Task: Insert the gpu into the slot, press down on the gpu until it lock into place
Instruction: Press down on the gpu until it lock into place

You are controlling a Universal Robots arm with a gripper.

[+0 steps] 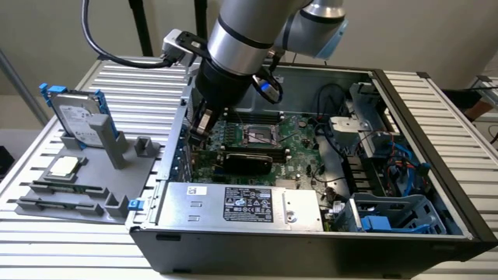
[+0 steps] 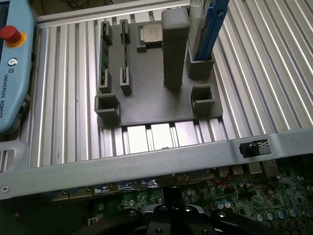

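Card (image 1: 247,158) sits over its slot inside the case (image 1: 435,175); end effector (image 1: 204,125) shut, gripping nothing, beside it; pressing stage; needs straight downward push.

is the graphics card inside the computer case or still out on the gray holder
Inside the case. The gpu lies across the green motherboard, below the arm; the gray holder carries a hard drive and small parts, no card.

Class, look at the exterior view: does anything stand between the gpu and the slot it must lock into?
Nothing visible does. The gpu already sits on the motherboard inside the case, and hides the slot's position beneath it.
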